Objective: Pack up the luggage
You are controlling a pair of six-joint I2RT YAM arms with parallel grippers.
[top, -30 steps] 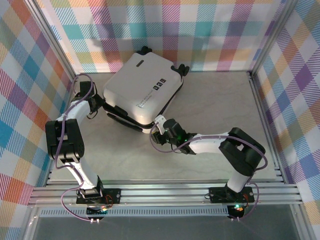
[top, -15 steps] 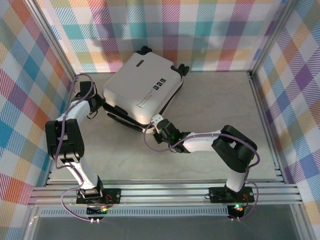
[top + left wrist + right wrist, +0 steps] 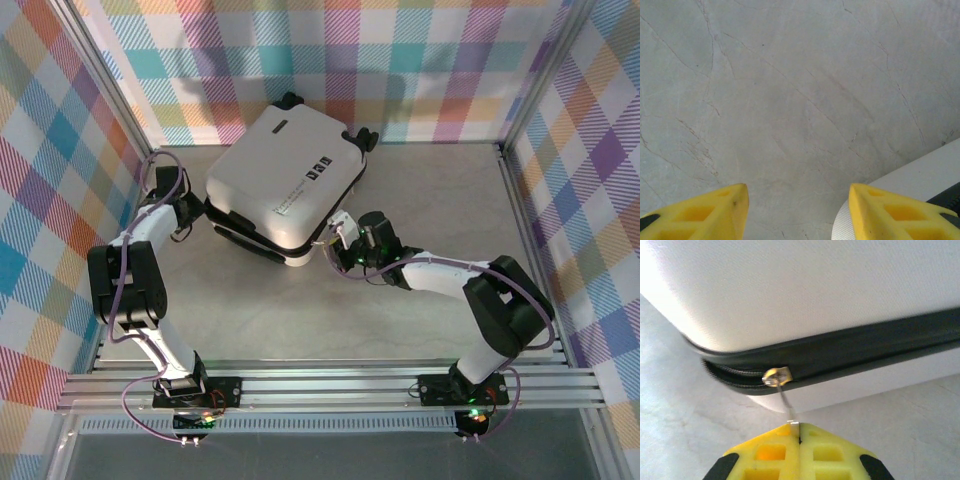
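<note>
Closure of the right gripper [image 3: 800, 432], open a second ago, is now made on the zipper pull [image 3: 786, 405] of the luggage [image 3: 285, 180], laid shut at the back of the table [image 3: 440, 200]; zipping can be begun. The left gripper [image 3: 797, 212] is held half-open, empty.

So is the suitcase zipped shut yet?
Not fully. The lid is down, but the zipper slider sits at a corner of the suitcase, with open teeth beyond it.

Left arm [image 3: 150, 225], right arm [image 3: 440, 272]: white tube links, chunky black joints. Purple cable [image 3: 160, 153] looped along each. Black base plates [image 3: 195, 392] on rail; green light [image 3: 471, 413] at right base. Fingers [image 3: 695, 212] yellow, rectangular cut-outs, black backing.
</note>
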